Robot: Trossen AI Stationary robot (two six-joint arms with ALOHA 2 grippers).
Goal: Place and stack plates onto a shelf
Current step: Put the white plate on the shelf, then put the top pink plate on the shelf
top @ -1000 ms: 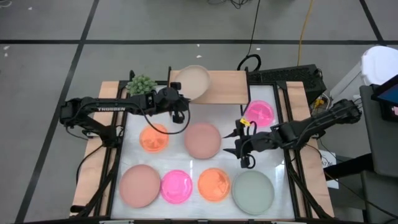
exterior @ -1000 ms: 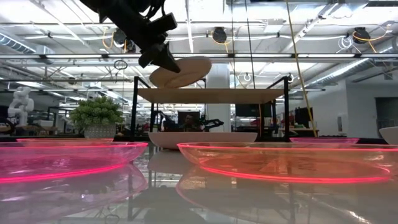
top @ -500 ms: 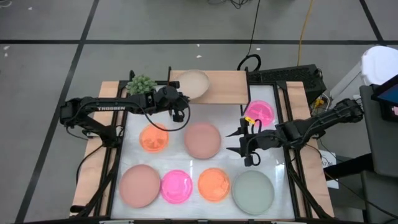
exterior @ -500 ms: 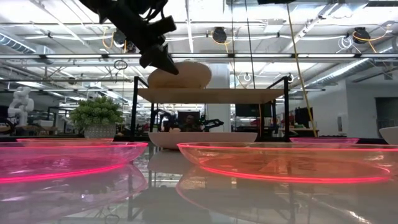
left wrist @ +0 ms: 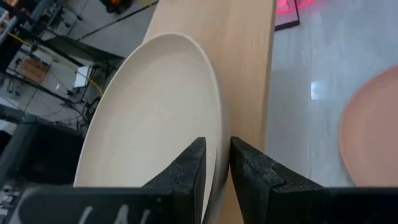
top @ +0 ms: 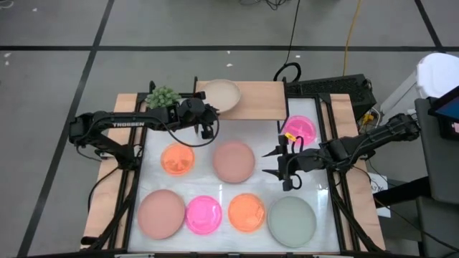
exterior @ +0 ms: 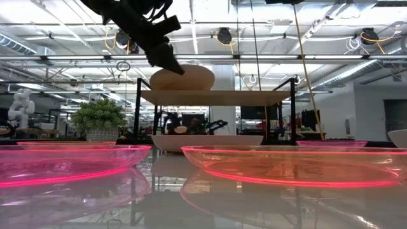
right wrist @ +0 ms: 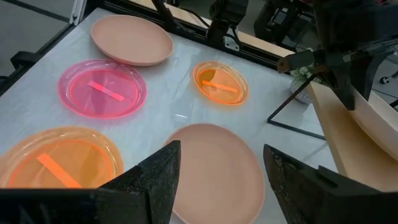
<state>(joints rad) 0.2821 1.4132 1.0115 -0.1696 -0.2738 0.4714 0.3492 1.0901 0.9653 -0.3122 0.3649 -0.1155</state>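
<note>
Resting on the smooth light-wood shelf [top: 251, 99] at twelve o'clock, the round matte beige plate [top: 221, 95] is sitting between the left gripper [left wrist: 216, 163]'s slightly parted dark fingers. The right gripper [right wrist: 219, 163] is hovering with fingers spread wide over the glossy white table [top: 269, 147] at three o'clock.

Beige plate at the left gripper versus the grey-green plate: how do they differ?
The beige plate sits on the shelf, its rim between the left gripper fingers; the grey-green plate lies on the table, untouched. The beige one is cream, the other pale green. Both are round, matte and opaque.
</note>
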